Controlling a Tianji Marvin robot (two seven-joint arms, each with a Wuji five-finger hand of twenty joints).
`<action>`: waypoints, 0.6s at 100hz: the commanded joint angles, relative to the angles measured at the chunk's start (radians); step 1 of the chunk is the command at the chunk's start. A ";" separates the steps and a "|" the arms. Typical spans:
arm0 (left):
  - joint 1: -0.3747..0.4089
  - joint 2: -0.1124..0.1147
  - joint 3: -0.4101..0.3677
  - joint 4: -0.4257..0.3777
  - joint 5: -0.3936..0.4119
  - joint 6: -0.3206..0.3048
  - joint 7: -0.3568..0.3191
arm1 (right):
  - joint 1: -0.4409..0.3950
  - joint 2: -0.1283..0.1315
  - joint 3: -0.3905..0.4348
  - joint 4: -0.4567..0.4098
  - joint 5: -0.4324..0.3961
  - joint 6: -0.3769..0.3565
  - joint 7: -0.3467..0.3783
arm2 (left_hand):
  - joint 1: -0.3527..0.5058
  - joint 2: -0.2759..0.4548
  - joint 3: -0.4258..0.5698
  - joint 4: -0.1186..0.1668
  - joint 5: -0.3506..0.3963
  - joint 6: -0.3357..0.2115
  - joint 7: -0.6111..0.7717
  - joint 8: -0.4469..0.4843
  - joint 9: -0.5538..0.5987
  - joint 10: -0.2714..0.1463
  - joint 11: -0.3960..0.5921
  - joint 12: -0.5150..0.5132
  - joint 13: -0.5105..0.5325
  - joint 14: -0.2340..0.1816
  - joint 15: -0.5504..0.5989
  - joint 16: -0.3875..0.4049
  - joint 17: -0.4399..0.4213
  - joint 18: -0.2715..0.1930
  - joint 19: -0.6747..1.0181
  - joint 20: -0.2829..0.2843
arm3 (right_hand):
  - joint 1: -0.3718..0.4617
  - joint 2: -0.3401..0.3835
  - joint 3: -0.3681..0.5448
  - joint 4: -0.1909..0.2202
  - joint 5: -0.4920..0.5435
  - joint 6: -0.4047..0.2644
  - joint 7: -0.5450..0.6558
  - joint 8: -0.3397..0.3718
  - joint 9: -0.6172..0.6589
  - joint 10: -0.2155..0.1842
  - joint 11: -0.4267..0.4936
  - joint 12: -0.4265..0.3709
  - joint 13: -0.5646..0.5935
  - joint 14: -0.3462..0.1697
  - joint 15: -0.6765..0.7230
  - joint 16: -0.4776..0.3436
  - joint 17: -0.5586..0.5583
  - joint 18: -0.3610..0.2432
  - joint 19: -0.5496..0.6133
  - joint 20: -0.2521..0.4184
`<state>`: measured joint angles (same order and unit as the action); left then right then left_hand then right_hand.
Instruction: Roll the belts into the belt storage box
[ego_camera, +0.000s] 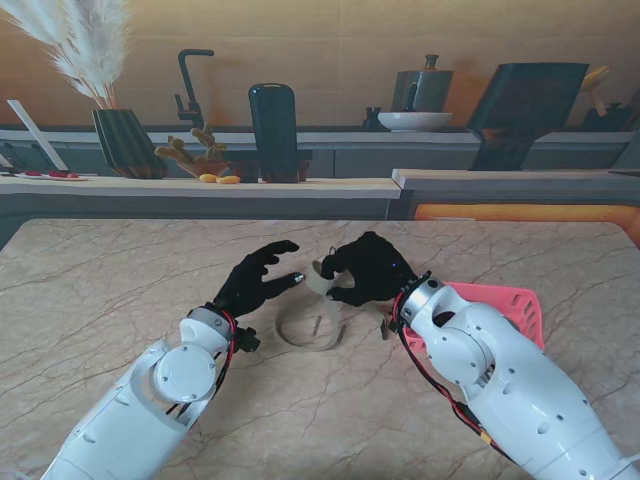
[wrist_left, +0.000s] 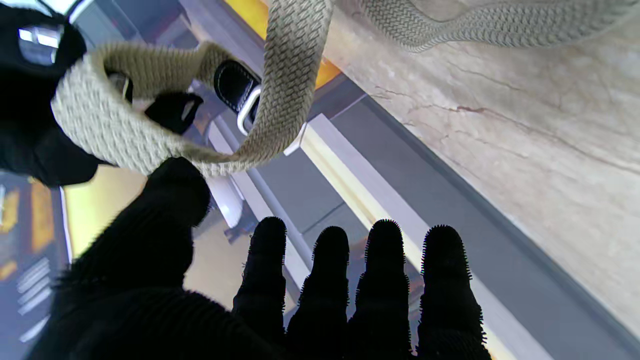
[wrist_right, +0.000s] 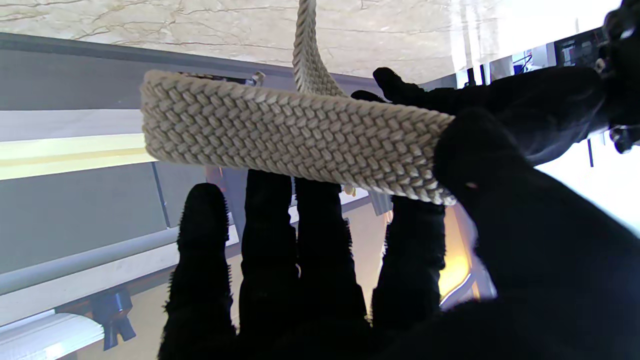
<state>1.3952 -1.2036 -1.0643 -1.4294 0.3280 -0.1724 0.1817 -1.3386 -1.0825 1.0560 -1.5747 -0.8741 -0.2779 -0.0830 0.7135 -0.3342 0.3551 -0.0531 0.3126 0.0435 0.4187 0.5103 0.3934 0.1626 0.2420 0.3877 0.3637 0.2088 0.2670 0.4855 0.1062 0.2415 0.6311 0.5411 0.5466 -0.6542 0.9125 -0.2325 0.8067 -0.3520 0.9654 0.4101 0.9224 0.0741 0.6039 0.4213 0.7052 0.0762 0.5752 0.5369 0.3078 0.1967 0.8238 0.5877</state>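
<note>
Right hand (ego_camera: 368, 268) pinches the woven belt (ego_camera: 312, 332) (left hand (ego_camera: 258, 282) splayed beside), hiding part of the pink box (ego_camera: 510, 310)

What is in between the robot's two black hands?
In the stand view, the beige woven belt spans between the left hand and the right hand.

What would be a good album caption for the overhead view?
Two black-gloved hands, left hand and right hand, coil a beige woven belt above a marble table.

Mock kitchen: printed backdrop (ego_camera: 400, 60) across frame top shows faucet (ego_camera: 188, 85), pot (ego_camera: 422, 88), bowl (ego_camera: 414, 121); marble table (ego_camera: 100, 290) in front.
</note>
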 joint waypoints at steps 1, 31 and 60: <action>-0.001 0.007 0.006 0.004 -0.036 -0.010 0.002 | -0.005 -0.007 0.004 -0.015 0.010 0.015 -0.003 | -0.053 -0.064 0.087 0.020 -0.048 -0.033 -0.050 -0.029 -0.038 -0.032 -0.027 -0.020 -0.029 -0.039 -0.029 -0.018 -0.010 -0.037 -0.039 -0.019 | 0.081 0.049 0.029 0.002 0.015 -0.043 0.065 0.030 0.025 0.006 0.030 0.012 0.021 -0.020 0.025 0.018 0.000 0.011 0.008 0.001; -0.030 0.007 0.068 0.035 0.086 -0.055 0.068 | -0.005 -0.021 -0.001 -0.030 0.115 0.085 0.024 | -0.068 -0.120 0.231 0.009 -0.106 -0.035 -0.038 -0.058 -0.050 -0.050 -0.015 -0.042 -0.007 -0.064 -0.035 -0.028 0.008 -0.023 -0.066 -0.005 | 0.086 0.051 0.026 0.005 0.013 -0.032 0.062 0.036 0.031 0.015 0.042 0.019 0.027 -0.015 0.042 0.028 0.003 0.010 0.015 0.002; -0.054 0.002 0.120 0.066 0.189 -0.101 0.150 | 0.016 -0.030 -0.030 -0.009 0.140 0.117 0.009 | 0.010 0.013 0.155 0.003 -0.013 -0.033 0.079 -0.028 0.055 -0.059 0.066 -0.031 0.060 -0.065 0.044 -0.003 0.020 -0.006 0.057 0.014 | 0.086 0.053 0.022 0.008 0.014 -0.030 0.058 0.039 0.032 0.014 0.045 0.021 0.028 -0.016 0.050 0.033 0.004 0.011 0.018 0.002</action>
<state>1.3403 -1.1917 -0.9479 -1.3651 0.5275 -0.2635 0.3380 -1.3246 -1.1027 1.0295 -1.5822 -0.7414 -0.1707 -0.0684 0.6974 -0.3626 0.5376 -0.0527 0.2703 0.0365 0.4412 0.4626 0.4238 0.1384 0.2913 0.3564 0.3984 0.1783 0.2925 0.4673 0.1231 0.2379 0.6541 0.5429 0.5679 -0.6541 0.9038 -0.2325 0.8066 -0.3272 0.9654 0.4215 0.9340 0.0747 0.6286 0.4326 0.7066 0.0762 0.6077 0.5587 0.3105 0.1990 0.8238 0.5877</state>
